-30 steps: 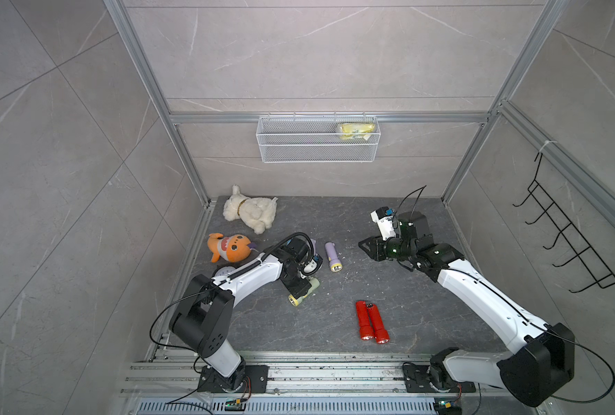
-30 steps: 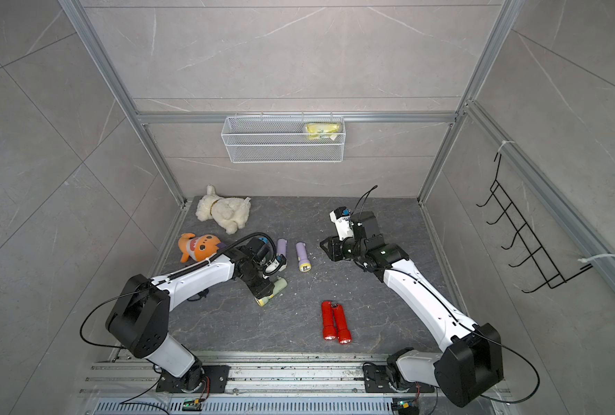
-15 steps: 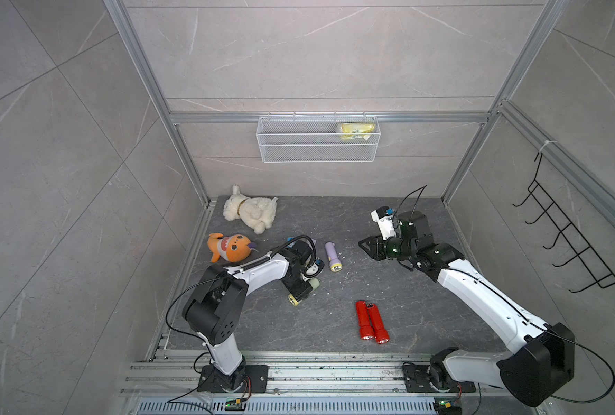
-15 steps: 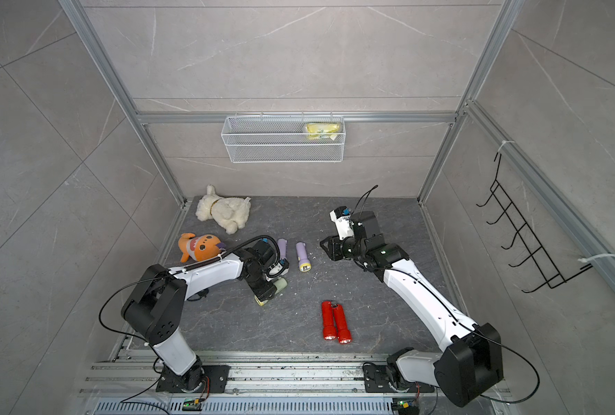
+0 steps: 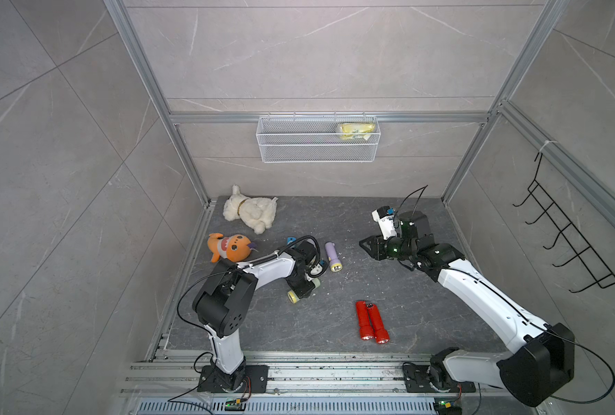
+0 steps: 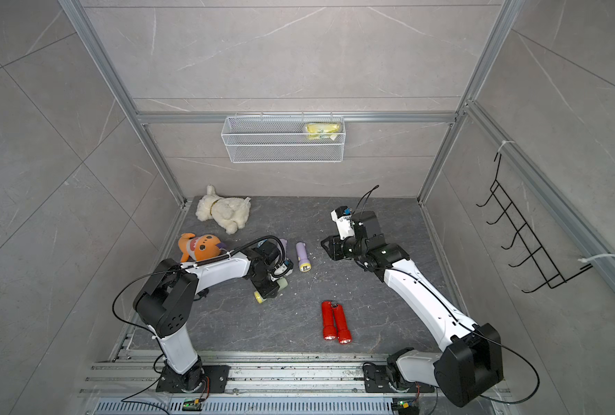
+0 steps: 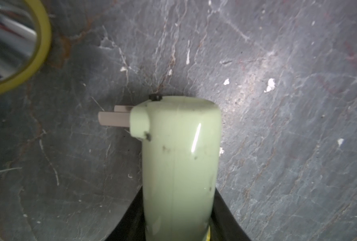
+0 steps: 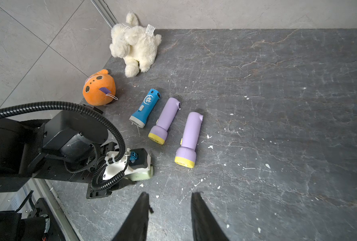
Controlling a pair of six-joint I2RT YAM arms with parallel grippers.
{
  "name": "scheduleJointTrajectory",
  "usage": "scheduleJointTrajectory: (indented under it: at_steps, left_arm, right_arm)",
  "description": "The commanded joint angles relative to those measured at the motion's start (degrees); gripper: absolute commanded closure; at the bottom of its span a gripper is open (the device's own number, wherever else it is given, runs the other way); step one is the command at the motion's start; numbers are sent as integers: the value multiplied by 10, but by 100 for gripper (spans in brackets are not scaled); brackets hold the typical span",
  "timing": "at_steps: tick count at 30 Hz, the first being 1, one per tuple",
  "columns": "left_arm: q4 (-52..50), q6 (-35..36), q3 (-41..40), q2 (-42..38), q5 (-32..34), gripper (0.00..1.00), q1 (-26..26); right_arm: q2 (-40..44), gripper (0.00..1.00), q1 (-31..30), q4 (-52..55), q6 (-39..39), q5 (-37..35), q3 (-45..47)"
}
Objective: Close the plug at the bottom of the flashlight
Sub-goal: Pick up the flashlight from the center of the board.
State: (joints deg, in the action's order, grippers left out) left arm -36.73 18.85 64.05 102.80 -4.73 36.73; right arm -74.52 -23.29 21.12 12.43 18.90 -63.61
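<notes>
Left jaws are clamped on the green flashlight (image 7: 179, 156), low on the tabletop (image 7: 277, 146) near the closest purple flashlight (image 8: 188, 137). Its plug (image 7: 114, 120) sticks out sideways. Right jaws are open and empty. Risk: the smooth round body may roll or slip when the plug gets pushed.

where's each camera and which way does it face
Top views: high above the bases, facing down; left arm and right arm show.
Left wrist: on its arm, facing the tabletop; shut left gripper holds the green flashlight.
Right wrist: on its arm, facing the orange plush; open right gripper shows.
Both top views show that plush too.
</notes>
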Motion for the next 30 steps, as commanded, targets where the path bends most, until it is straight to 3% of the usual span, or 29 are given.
scheduleJointTrajectory:
  at_steps: [1, 2, 9, 16, 22, 26, 30]
  left_arm:
    - [18, 2, -16, -66, -16, 90, 2]
    - [27, 2, -25, -84, -16, 100, 2]
    - [97, 16, -62, -228, -29, 100, 2]
    - [220, 90, -119, -374, -106, 100, 2]
    - [208, 99, -105, -401, -238, 100, 2]
    - [211, 97, -113, -423, -356, 100, 2]
    - [205, 98, -111, -442, -414, 100, 2]
  right_arm:
    - [2, 63, 3, -6, 7, 5, 6]
    - [2, 63, 3, -6, 8, 5, 6]
    - [6, 63, 4, -11, 8, 24, 3]
    - [26, 63, 5, -97, 28, 163, 28]
    - [1, 59, 5, -268, 130, 359, 39]
    - [-3, 56, 5, -365, 193, 407, 49]
    - [15, 55, 2, -331, 171, 414, 48]
